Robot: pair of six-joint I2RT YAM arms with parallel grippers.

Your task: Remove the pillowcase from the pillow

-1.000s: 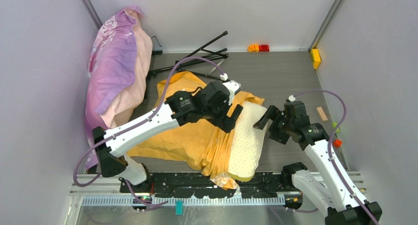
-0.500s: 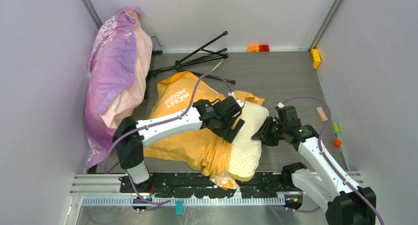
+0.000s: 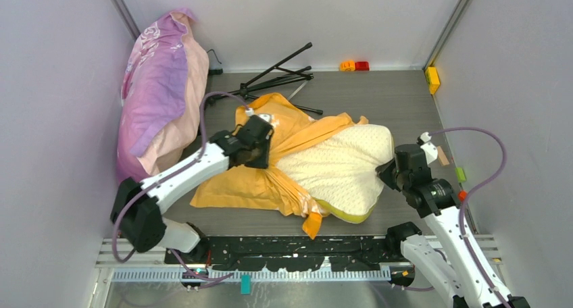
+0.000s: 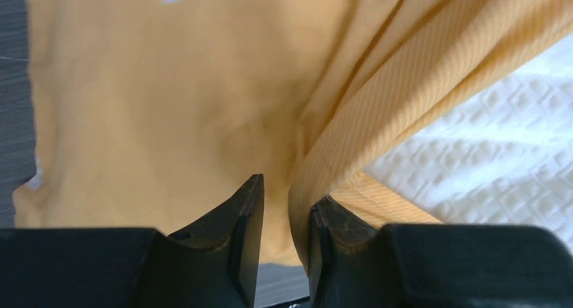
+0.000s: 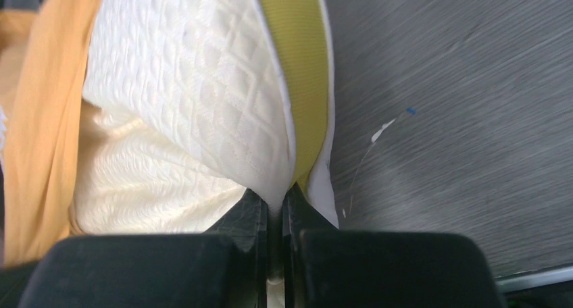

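Roughly at the table's middle, the pillowcase [image 3: 236, 186] lies bunched over the left end of the pillow [image 3: 338, 166], its striped hem crossing the quilted cream surface, most of which lies bare. The left gripper [image 3: 260, 152] has its fingers nearly closed with a fold of that orange hem between them. The right gripper [image 3: 386, 173] is clamped tight on the middle of the pillow's right edge (at the yellow-olive band). One orange tail hangs toward the black rail [image 3: 270, 250] at the near edge. Bare grey table [image 3: 392, 98] opens behind and right of the pillow. A folded tripod [image 3: 273, 78] lies just beyond the case's far edge, and a floral pillow [image 3: 159, 92] leans against the left wall.
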